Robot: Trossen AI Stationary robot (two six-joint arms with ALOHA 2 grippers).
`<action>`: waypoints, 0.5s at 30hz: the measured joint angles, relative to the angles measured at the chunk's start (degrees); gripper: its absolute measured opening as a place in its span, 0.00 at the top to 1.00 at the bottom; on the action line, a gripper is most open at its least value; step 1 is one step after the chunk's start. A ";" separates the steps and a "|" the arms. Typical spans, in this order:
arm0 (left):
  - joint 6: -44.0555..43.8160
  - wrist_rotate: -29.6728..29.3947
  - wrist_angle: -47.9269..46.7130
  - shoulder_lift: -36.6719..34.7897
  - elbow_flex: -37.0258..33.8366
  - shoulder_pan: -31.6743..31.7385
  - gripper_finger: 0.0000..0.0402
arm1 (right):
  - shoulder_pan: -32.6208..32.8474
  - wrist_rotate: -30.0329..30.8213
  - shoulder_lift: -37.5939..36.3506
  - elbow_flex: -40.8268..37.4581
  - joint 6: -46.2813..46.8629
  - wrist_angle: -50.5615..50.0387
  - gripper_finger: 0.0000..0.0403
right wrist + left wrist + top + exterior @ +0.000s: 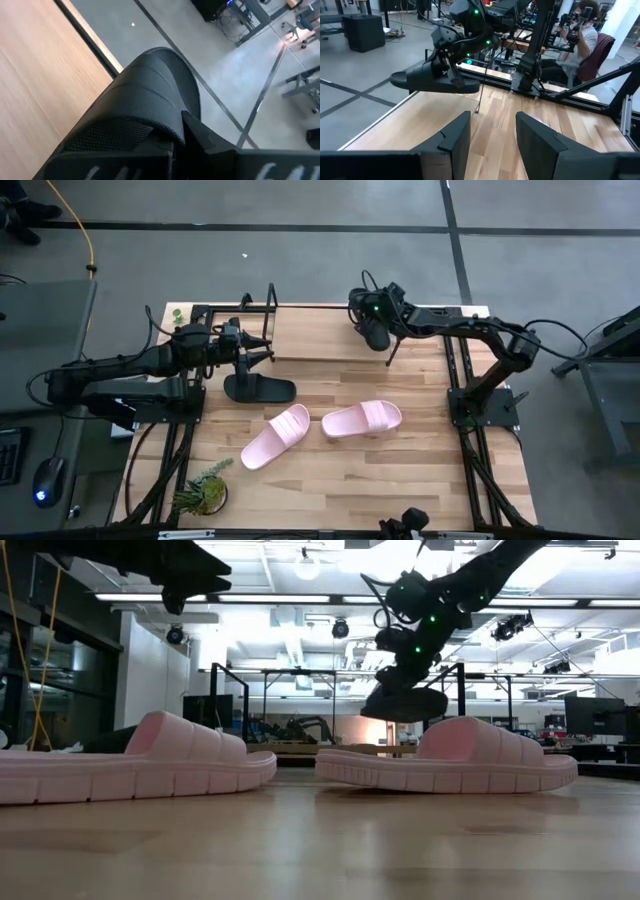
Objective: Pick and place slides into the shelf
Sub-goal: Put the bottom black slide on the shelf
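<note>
Wood-plank table [400,470], pale butcher-block strips. Near-middle: two pink slides [276,436] [362,419], ribbed wide straps, soles down, toe nearly meeting heel. Further back on the left, a black slide [259,389] lies flat just beside the left gripper [492,137], whose fingers are spread with nothing between them. Shelf [258,332] is at far centre, mostly in view. Right gripper [377,330], far centre, clamps the second black slide [434,81] in the air; one of its fingers is buried under the textured strap.
</note>
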 joint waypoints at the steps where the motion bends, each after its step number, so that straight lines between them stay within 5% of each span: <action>1: 0.00 0.04 0.11 0.00 0.00 -0.01 0.64 | 0.04 0.22 0.00 0.00 0.65 -0.01 1.00; 15: -0.15 0.02 0.08 0.00 0.02 -0.01 0.64 | 7.57 13.54 0.05 0.07 12.41 -4.66 1.00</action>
